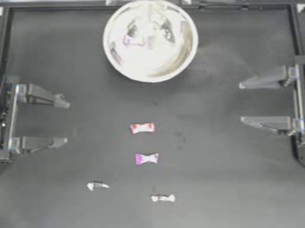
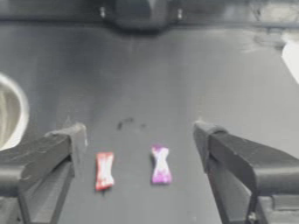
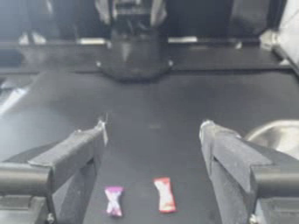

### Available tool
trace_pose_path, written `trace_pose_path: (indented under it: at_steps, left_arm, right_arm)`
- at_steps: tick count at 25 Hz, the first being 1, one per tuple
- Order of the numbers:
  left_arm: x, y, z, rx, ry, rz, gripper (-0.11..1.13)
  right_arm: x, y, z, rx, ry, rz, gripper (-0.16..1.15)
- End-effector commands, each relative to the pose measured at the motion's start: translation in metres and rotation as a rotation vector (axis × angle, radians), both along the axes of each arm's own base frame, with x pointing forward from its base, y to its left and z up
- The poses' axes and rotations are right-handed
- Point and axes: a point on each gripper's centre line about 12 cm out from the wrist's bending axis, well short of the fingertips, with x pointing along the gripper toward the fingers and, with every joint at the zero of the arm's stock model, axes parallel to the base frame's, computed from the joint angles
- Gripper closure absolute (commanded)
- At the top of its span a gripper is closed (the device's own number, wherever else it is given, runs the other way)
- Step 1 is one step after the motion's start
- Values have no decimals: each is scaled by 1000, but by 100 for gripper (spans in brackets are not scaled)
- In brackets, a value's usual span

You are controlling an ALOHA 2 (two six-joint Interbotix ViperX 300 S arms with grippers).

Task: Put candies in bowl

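Both my arms sit drawn back at the table (image 1: 238,178) edges. Left gripper (image 1: 62,123) is at mid-left of the top view, jaws spread wide, fingertips pointing toward centre. Right gripper (image 1: 243,102) is at mid-right, jaws also spread wide, tips pointing in. Neither holds anything. Lots of bare dark surface between the two, so the middle lane is open from both sides.

Bowl (image 1: 149,41) sits top centre, its far rim close to the table's upper edge, well apart from both grippers. It's shiny, silvery-white inside w/ a pale rim; I see colour smears inside but can't tell if that's a candy or reflection.

Four candies lie on the table below the bowl, all apart from each other. Red-white candy (image 1: 142,128) is at centre, between my two grippers. Magenta-white candy (image 1: 146,158) is just below it. Two pale ones lie lower: white candy (image 1: 97,185) at lower left, silver candy (image 1: 162,198) at lower centre, nearer the bottom edge.

Left wrist view: red-white (image 2: 104,170) and magenta-white (image 2: 161,164) lie side by side on the table between my open jaws, not touched; bowl rim (image 2: 17,114) shows at the side. Right wrist view: same pair, magenta-white (image 3: 113,201) and red-white (image 3: 165,194), w/ bowl edge (image 3: 274,131) beside my jaw.
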Motion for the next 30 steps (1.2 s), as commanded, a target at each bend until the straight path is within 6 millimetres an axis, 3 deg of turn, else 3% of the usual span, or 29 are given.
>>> trace_pose_path:
  at_steps: [1,6,18,30]
  left_arm:
    - [12,-4,18,4,83,-22,0]
    - [33,-8,13,-9,282,-42,0]
    - [98,-51,-25,-29,676,-93,-1]
    - [116,-73,-82,-55,880,-32,-1]
  right_arm:
    - [-6,1,5,2,-31,2,3]
    - [-9,1,0,13,-26,0,3]
    - [-9,1,-4,43,-19,-4,3]
    - [-10,1,-9,43,-11,-6,3]
